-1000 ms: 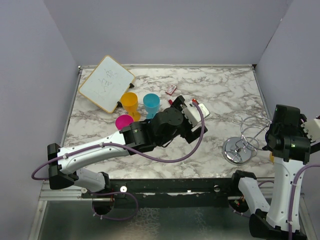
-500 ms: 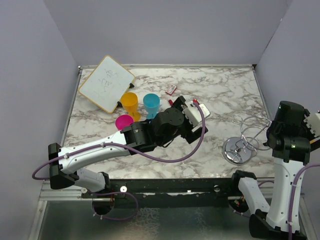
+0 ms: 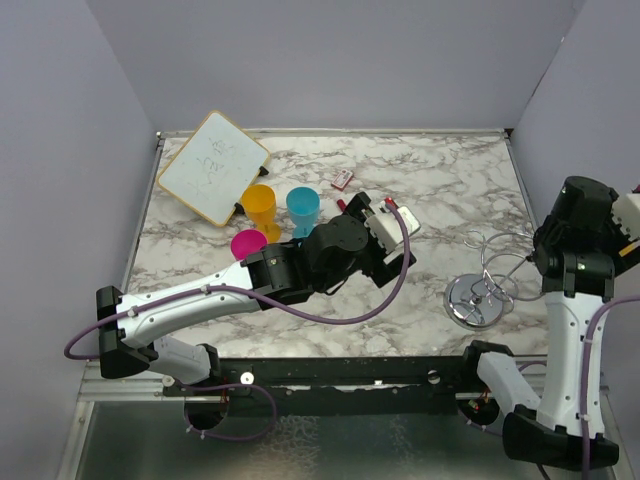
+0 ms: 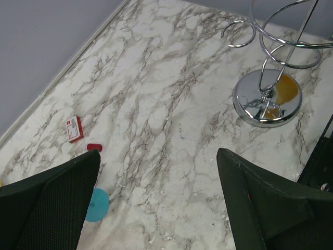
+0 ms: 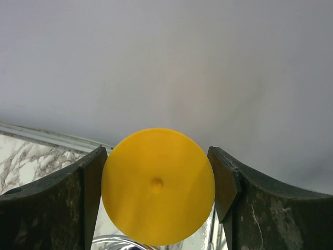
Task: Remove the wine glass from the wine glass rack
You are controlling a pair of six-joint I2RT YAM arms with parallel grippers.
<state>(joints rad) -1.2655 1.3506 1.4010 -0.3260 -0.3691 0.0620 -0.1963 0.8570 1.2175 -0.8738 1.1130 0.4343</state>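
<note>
The right gripper (image 5: 157, 174) is clamped on a yellow plastic wine glass (image 5: 157, 190). Its two dark fingers press opposite edges of what looks like the round foot. The glass is held near the right edge of the white marble counter (image 4: 156, 94), close to the silver wire wine glass rack (image 4: 244, 99). Whether it has cleared the loops is unclear. It looks light, stiff and smooth, so the foot edge or stem seems the surest hold. The left gripper (image 4: 158, 156) hovers spread wide and empty.
</note>
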